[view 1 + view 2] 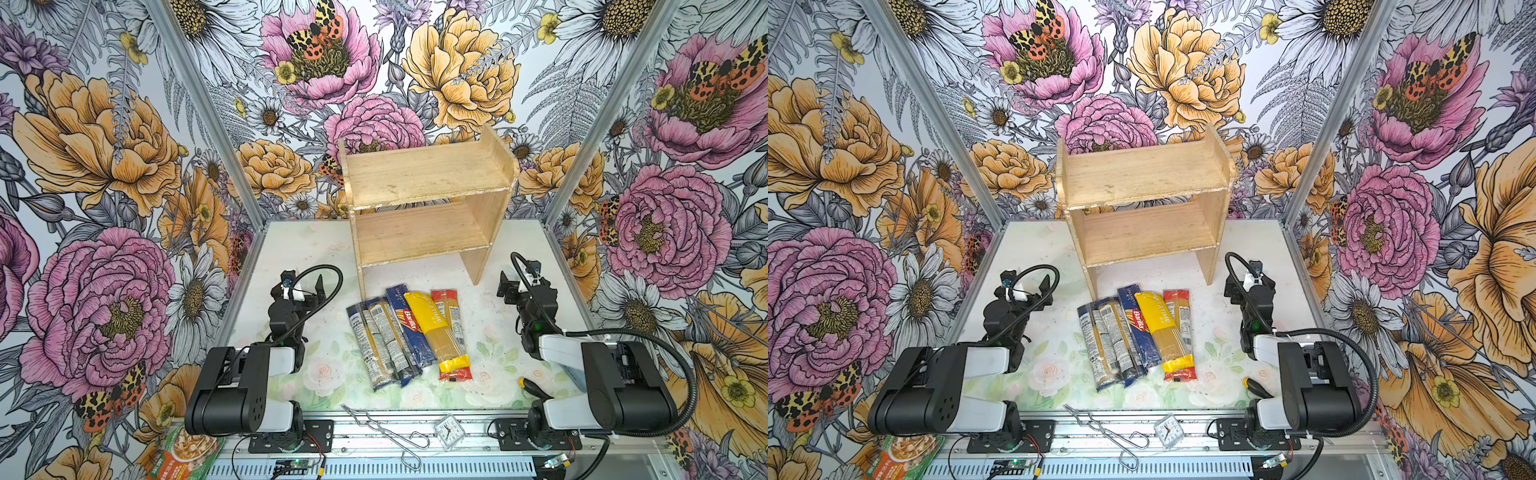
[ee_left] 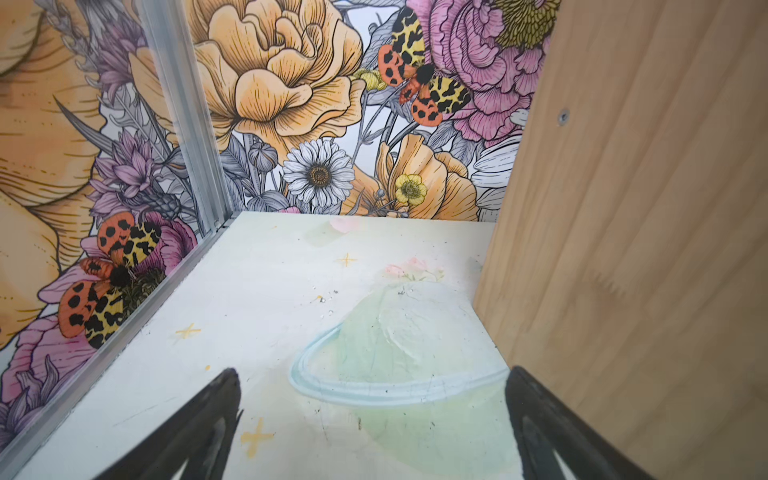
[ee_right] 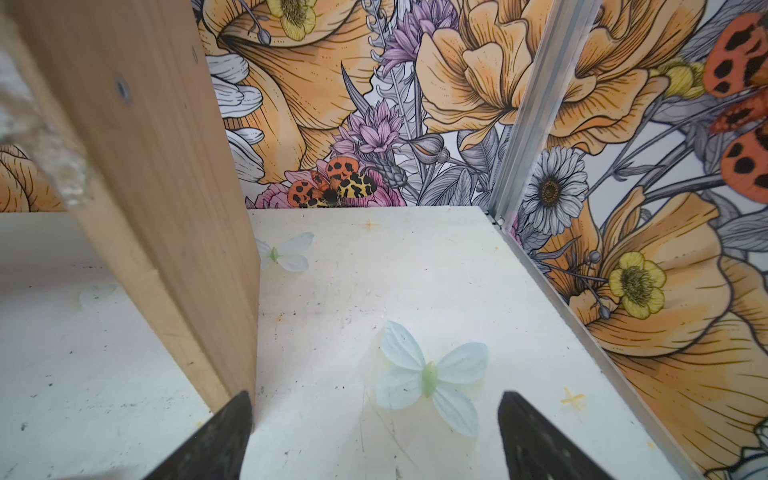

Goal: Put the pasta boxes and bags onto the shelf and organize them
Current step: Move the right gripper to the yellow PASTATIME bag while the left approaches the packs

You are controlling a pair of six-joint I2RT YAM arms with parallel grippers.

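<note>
Left fingers (image 2: 195,428), right fingers (image 3: 220,440) spread; pasta packs (image 1: 409,328) between, untouched.

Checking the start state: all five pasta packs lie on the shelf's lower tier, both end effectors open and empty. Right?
No: both top views show the pasta packs on the table in front of the shelf, not on its lower tier. The left end effector and right end effector are open and empty.
</note>
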